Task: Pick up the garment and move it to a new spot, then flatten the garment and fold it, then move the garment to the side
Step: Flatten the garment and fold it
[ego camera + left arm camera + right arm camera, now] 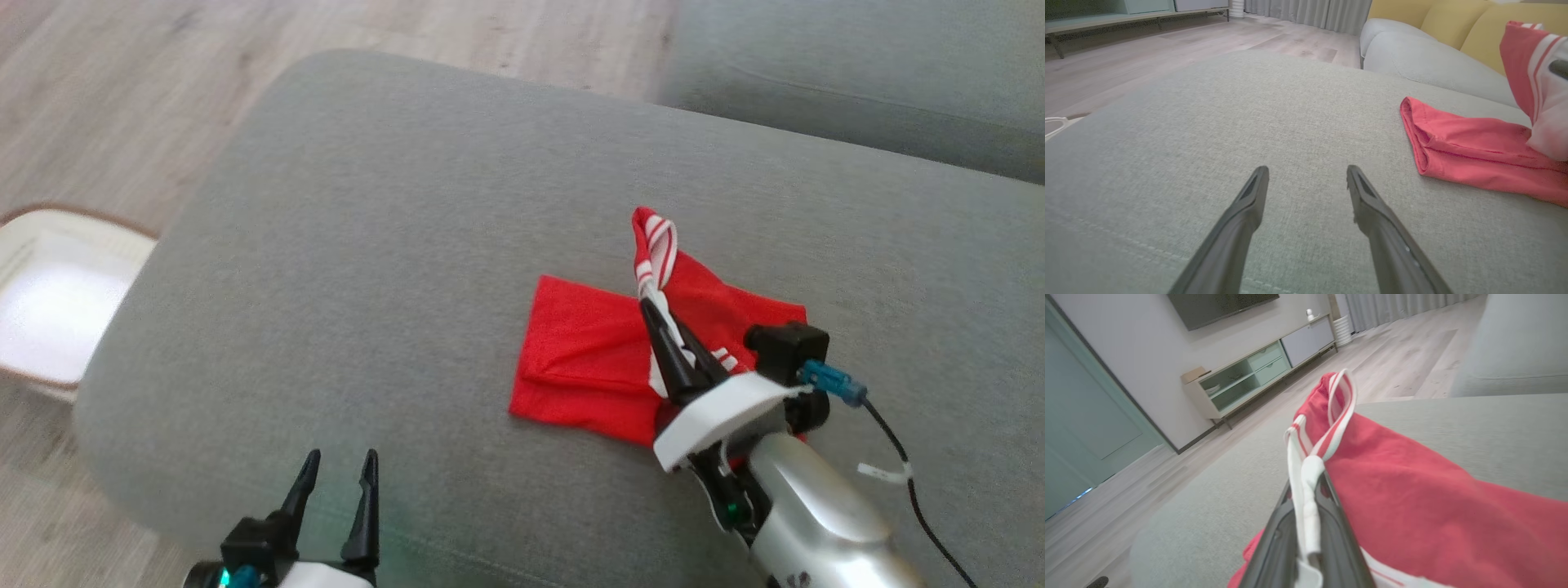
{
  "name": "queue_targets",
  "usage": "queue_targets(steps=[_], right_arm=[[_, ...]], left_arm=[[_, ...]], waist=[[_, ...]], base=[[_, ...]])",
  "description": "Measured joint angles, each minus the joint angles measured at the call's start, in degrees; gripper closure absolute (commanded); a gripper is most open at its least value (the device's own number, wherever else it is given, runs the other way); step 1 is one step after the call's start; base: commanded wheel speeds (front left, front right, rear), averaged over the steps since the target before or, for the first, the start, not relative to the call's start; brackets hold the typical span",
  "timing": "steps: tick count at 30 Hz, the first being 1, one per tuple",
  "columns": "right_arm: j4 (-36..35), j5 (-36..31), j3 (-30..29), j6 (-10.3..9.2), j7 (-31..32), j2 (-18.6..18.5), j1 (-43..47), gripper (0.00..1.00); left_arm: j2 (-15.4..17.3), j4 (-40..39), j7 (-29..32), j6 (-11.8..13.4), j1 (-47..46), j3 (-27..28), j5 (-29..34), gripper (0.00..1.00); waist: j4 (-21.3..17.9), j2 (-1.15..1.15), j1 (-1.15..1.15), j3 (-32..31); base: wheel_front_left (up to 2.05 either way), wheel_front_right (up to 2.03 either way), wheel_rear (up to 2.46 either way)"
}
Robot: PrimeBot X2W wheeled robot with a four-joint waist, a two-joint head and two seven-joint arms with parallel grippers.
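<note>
Bright, soft daylight, maybe slight edge blur

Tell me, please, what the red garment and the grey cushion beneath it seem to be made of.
The red garment: thin, matte knit fabric, probably jersey; it folds softly and hangs limp where the right gripper pinches its white-striped trim. The grey cushion: matte woven upholstery; a flecked weave and stitched seam show.

The soft fabric garment (588, 359) is red with white stripes along its trim. The woven upholstered cushion (367, 245) beneath it is plain grey. The plank floor (114, 98) is pale wood-grain.
</note>
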Motion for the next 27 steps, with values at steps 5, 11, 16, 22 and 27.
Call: queue_targets(steps=[5, 11, 16, 22, 27], right_arm=[[1.23, 1.76, 1.91, 0.00, 0.00, 0.02, -2.57, 0.00], [1.09, 0.77, -0.34, 0.00, 0.00, 0.03, -2.90, 0.00], [-0.65, -3.39, -7.13, 0.00, 0.00, 0.05, -1.98, 0.00], [-3.05, -11.62, -17.60, 0.00, 0.00, 0.04, 5.06, 0.00], [-5.01, -16.85, -21.51, -0.01, 0.00, 0.07, 9.75, 0.00]], left_arm=[[0.02, 0.21, 0.00, -0.20, -0.08, -1.26, -0.01, 0.00], [0.02, 0.05, 0.00, -0.14, -1.16, -1.11, -0.09, 0.00], [0.01, -0.13, 0.00, 0.08, -1.16, -0.35, -0.08, 0.00], [-0.01, -1.05, 0.00, 0.65, -1.15, 1.94, -0.05, 0.00], [-0.02, -2.22, 0.00, 1.58, -1.09, 4.45, 0.14, 0.00]], waist=[[3.08, 0.00, 0.00, 0.48], [0.83, 0.00, 0.00, 0.49], [-2.74, 0.00, 0.00, 0.02], [-9.20, 0.00, 0.00, -1.01], [-14.38, 0.00, 0.00, -1.72]], base=[[0.00, 0.00, 0.00], [0.00, 0.00, 0.00], [0.00, 0.00, 0.00], [0.00, 0.00, 0.00], [0.00, 0.00, 0.00]])
